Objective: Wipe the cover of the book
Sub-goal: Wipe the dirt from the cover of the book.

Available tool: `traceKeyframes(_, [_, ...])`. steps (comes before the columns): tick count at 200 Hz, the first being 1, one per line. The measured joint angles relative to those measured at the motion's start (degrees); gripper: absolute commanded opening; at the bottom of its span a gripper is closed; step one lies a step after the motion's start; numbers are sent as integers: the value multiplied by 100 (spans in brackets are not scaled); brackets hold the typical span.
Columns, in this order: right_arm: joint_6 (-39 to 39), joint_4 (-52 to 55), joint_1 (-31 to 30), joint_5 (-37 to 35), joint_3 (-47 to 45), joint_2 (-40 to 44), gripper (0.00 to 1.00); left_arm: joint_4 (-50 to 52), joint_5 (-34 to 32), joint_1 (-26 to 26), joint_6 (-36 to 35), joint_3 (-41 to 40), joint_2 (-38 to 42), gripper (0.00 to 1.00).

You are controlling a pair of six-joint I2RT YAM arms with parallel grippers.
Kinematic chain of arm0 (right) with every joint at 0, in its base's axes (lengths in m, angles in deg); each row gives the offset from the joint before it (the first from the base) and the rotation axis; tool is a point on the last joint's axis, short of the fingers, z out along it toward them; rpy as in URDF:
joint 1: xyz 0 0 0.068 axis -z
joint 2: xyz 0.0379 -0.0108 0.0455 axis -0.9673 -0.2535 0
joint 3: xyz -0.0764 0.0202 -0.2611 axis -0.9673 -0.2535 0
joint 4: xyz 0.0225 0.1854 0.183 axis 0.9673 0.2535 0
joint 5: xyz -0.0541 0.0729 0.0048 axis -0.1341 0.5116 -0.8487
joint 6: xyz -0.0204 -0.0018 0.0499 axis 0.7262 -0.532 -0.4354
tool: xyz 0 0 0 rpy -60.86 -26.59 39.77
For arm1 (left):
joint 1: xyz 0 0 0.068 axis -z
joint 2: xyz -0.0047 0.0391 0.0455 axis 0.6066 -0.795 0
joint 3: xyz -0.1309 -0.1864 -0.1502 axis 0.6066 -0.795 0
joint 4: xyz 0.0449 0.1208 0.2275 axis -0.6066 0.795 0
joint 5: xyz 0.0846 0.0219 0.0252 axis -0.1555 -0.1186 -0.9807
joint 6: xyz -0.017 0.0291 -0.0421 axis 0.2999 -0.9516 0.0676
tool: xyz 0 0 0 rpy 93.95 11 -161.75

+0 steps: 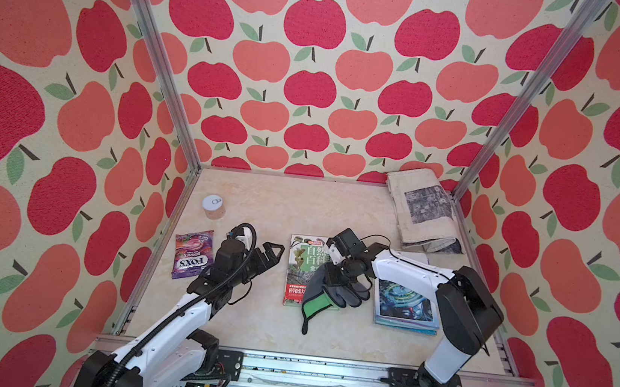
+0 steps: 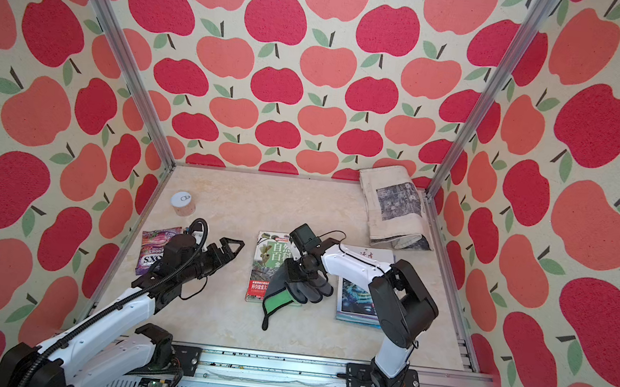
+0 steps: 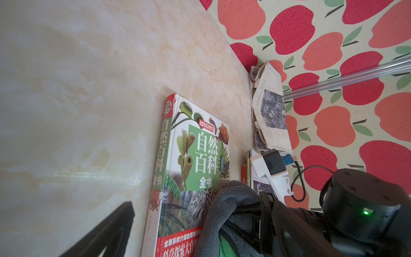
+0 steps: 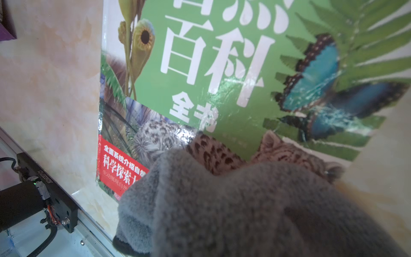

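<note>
Gripping check, right pincer [image 1: 334,279]: jaws closed tight on the cloth [image 1: 328,302]; its tips are buried in the fabric in both top views.
Left pincer [image 1: 268,258]: jaws spread wide, holding nothing, raised just beside the book's spine edge, apart from it. Both black fingers show in the left wrist view.
Book [image 1: 300,256]: lying flat and face up on the table [image 1: 279,207], green cover with white characters, red band at its near end.
Cloth: grey fleece with a green band, resting on the near right part of the book's cover, partly hanging past the near edge onto the table. The right wrist view shows it covering the spotted cat picture [image 4: 218,151].
Magazines [image 1: 404,306]: a flat stack to the right of the book, partly under the right arm.
Newspaper [image 1: 424,210]: folded, beyond the book and to its right.
Sweet bag [image 1: 192,254]: purple, well to the left of the book.
Tin [image 1: 213,207]: upright, beyond the book and to its left.
</note>
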Motion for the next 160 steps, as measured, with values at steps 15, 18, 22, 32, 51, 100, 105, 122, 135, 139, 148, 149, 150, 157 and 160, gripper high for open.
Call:
traceKeyframes(15, [13, 168, 61, 72, 203, -155, 4, -26, -4, 2, -2, 0, 9, 99])
traceKeyframes(18, [22, 201, 79, 79, 260, -197, 4, -33, -4, 4, 0, 0, 9, 99])
traceKeyframes(22, [42, 258, 111, 94, 356, -264, 4, -50, -4, 4, 0, 0, 7, 99])
traceKeyframes(32, [74, 313, 210, 96, 603, -450, 4, -87, -2, 4, -2, 0, -9, 99])
traceKeyframes(51, [129, 317, 428, 81, 968, -734, 4, -83, 59, 4, -24, 136, -275, 99])
traceKeyframes(100, [389, 629, 765, 15, 2295, -1648, 4, -170, 131, 420, -22, 542, -776, 99])
traceKeyframes(105, [435, 710, 763, -20, 2505, -1775, 4, -188, 116, 470, -17, 535, -774, 99])
traceKeyframes(122, [570, 929, 737, -98, 3077, -2122, 4, -271, 35, 597, 26, 468, -741, 99])
traceKeyframes(135, [632, 1038, 706, -142, 3401, -2317, 4, -273, 0, 599, 37, 457, -748, 99])
traceKeyframes(139, [649, 1054, 695, -144, 3475, -2365, 4, -271, -9, 599, 37, 457, -750, 99])
traceKeyframes(148, [651, 1082, 669, -157, 3606, -2450, 4, -264, -9, 599, 37, 459, -750, 99])
traceKeyframes(149, [651, 1082, 669, -157, 3613, -2455, 4, -264, -9, 599, 37, 459, -750, 99])
traceKeyframes(150, [651, 1084, 667, -160, 3628, -2463, 4, -264, -9, 599, 37, 459, -750, 99])
traceKeyframes(157, [651, 1095, 645, -160, 3698, -2509, 4, -251, -13, 601, 37, 466, -754, 99])
traceKeyframes(160, [649, 1097, 632, -157, 3731, -2531, 4, -247, -17, 605, 37, 468, -756, 99])
